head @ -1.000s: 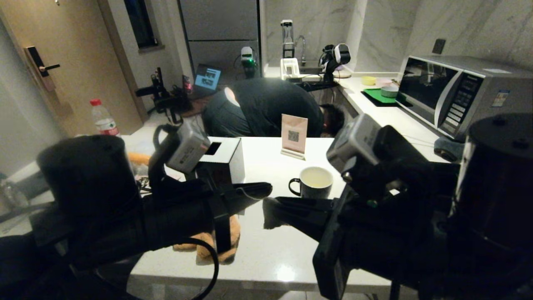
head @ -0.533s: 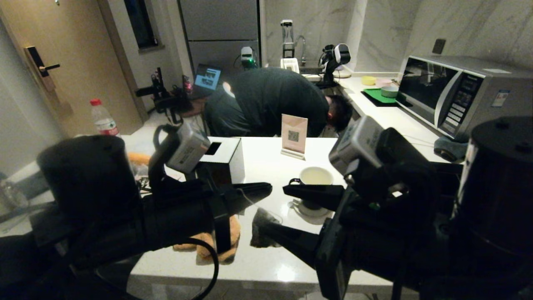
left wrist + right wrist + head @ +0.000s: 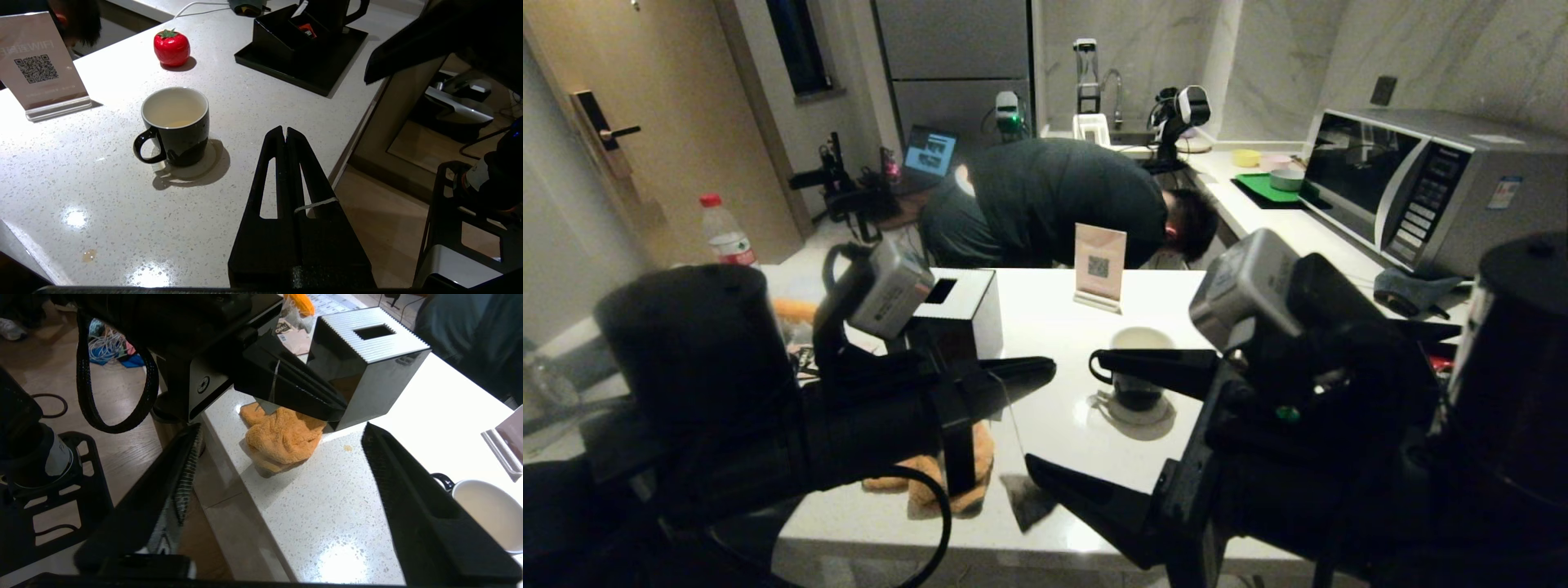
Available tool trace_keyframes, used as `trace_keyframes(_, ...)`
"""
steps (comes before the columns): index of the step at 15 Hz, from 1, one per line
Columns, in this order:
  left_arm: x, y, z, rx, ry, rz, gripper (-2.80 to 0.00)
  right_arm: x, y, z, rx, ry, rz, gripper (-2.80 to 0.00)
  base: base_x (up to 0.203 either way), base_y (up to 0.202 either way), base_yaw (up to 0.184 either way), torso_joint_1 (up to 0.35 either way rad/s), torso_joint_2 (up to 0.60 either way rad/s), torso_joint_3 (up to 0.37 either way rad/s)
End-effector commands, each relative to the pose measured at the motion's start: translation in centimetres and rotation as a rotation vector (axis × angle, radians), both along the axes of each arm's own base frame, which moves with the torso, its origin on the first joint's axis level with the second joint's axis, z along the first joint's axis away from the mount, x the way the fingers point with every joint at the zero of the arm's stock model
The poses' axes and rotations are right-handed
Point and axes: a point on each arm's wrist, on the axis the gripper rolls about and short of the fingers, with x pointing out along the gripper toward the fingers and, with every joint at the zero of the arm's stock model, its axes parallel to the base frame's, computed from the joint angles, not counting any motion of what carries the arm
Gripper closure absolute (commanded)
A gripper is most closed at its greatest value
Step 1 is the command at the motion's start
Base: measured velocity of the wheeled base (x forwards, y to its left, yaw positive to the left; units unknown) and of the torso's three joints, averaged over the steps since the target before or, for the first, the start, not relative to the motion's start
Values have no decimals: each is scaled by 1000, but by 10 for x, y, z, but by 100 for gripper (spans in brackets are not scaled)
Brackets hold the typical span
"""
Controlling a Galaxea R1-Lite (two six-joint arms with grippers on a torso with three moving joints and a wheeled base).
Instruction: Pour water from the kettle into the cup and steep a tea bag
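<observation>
Hanging by its string from the pinched-shut left gripper (image 3: 1045, 371), the tea bag (image 3: 1027, 500) is dangling, light and limp. The right gripper (image 3: 1094, 425) is gaping wide, holding nothing. Keeping hold by the string seems safest.

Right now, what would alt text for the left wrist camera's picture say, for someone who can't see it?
A black cup with a white inside stands on a speckled pale counter, just beyond the shut left gripper. Behind the cup are a QR-code sign, a red tomato-shaped object and a black tray.

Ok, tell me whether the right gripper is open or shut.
Open: the right gripper has its two black fingers spread wide, with a gap between them.
</observation>
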Motion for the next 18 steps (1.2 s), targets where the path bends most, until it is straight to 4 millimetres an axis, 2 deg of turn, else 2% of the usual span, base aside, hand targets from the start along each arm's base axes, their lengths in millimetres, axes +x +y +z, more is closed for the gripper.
trace_keyframes(1, 0, 1, 1, -5, -5, 0, 0, -1, -1, 6, 27, -18, -2, -280, 0, 0, 0, 0, 0, 0)
trace_keyframes(3, 0, 1, 1, -5, -4, 1, 0, 1, -1, 12, 81, -53, -52, -280, 0, 0, 0, 0, 0, 0)
trace_keyframes(7, -4, 4, -1, 0, 2, 1, 0, 8, -5, 15, 106, -90, -329, -280, 0, 0, 0, 0, 0, 0)
trace_keyframes(9, -6, 6, -2, 1, 4, 3, 0, 20, -14, 16, 124, -106, -475, -280, 0, 0, 0, 0, 0, 0)
trace_keyframes(12, -7, 6, -1, -1, 1, 4, 0, 49, -40, 21, 142, -133, -646, -280, 0, 0, 0, 0, 0, 0)
trace_keyframes(13, -7, 7, -1, -1, 1, 4, 0, 59, -53, 23, 154, -146, -710, 0, 0, 0, 0, 0, 0, 0)
trace_keyframes(15, -7, 7, -1, -1, 1, 6, 0, 73, -79, 28, 174, -171, -825, 0, 0, 0, 0, 0, 0, 0)
trace_keyframes(18, -6, 6, -2, 1, 4, 6, 0, 77, -117, 28, 189, -197, -965, 0, 0, 0, 0, 0, 0, 0)
